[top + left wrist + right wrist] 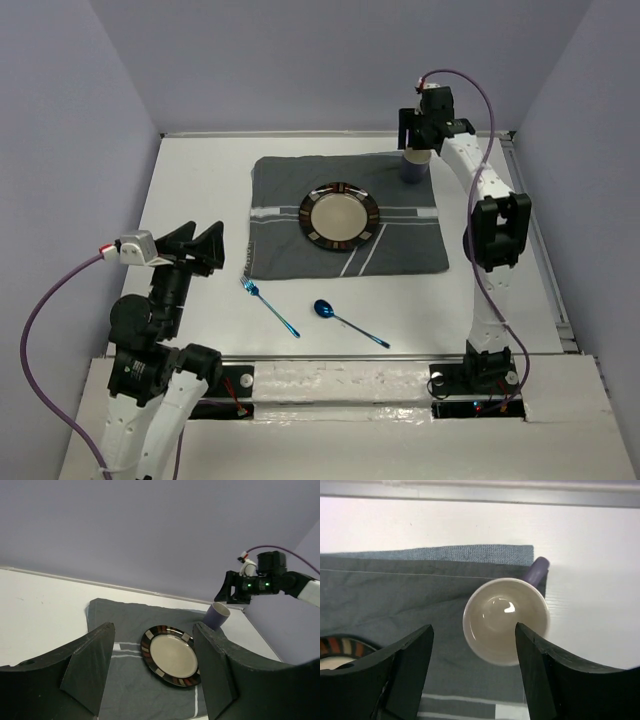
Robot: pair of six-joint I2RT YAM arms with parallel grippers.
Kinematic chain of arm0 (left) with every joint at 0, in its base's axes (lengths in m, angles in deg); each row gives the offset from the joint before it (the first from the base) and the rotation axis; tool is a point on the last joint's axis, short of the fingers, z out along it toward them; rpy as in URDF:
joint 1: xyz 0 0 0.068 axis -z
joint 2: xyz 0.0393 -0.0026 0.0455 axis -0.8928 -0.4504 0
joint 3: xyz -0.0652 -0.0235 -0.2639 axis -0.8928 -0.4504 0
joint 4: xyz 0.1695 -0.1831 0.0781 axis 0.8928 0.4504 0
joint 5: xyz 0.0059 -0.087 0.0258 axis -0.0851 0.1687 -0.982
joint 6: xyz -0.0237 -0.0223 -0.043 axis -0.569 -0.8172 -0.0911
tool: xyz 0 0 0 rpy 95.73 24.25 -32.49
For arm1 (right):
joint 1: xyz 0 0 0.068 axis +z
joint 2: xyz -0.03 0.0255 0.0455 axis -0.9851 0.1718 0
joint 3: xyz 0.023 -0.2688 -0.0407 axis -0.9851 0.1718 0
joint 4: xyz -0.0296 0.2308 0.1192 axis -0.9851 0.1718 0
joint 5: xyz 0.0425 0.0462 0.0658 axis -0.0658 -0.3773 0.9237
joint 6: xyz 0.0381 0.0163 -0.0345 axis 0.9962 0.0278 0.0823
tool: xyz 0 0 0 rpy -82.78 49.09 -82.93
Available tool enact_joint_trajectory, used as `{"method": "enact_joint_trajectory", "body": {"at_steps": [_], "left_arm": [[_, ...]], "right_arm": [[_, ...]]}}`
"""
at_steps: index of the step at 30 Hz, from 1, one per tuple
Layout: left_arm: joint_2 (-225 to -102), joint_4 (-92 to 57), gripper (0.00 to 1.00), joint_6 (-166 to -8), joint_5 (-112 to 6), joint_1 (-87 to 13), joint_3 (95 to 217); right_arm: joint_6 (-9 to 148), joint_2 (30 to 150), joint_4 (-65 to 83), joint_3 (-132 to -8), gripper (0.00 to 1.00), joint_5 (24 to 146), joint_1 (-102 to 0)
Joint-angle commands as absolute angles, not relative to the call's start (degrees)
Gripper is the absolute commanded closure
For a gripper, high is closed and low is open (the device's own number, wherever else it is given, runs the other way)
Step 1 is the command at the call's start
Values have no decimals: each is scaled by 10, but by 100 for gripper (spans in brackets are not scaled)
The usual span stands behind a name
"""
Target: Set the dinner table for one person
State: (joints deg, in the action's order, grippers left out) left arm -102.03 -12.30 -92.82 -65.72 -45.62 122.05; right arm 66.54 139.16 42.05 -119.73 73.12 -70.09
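The white dinner table [190, 200] carries a dark grey striped mat [280, 250] with a dark-rimmed plate [340, 215] at its middle. A purple mug [413, 168] with a white inside stands upright on the mat's far right corner. My right gripper [420, 140] hovers open just above it; the right wrist view looks straight down into the mug [506, 620], which no finger touches. A blue fork [270, 306] and a blue spoon [348, 322] lie on the bare table in front of the mat. My left gripper [198, 243] is open, empty and raised at the near left.
A raised rail runs along the table's right edge [545, 260], and purple walls close in the back and sides. The left wrist view shows the plate [172, 655], the mug [218, 615] and the right arm's wrist [250, 585] beyond my open fingers.
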Motion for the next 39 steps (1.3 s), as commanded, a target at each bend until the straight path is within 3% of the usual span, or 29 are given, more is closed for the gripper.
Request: {"method": "enact_joint_trajectory", "body": {"at_steps": [1, 6, 11, 14, 21, 24, 31, 39], "left_arm": [[-1032, -146, 26, -923, -657, -469, 1220], [-1044, -145, 26, -925, -664, -482, 1219], [-1055, -145, 27, -928, -668, -490, 1218], [-1057, -146, 28, -931, -670, -494, 1216], [-1052, -145, 29, -932, -666, -505, 1214], [-1053, -146, 30, -933, -665, -505, 1214], [-1056, -147, 30, -934, -656, -505, 1213], [-1053, -147, 31, -932, -651, -504, 1213]], "right_arm": [[693, 1237, 402, -1115, 28, 758, -668], [741, 1057, 266, -838, 28, 772, -555], [799, 916, 116, -567, 40, 758, -351], [813, 891, 118, -503, 46, 697, -243], [834, 861, 178, -440, 54, 649, -145], [842, 857, 204, -405, 67, 662, -145], [863, 876, 227, -370, 56, 689, -145], [846, 959, 227, -391, 57, 729, -145]]}}
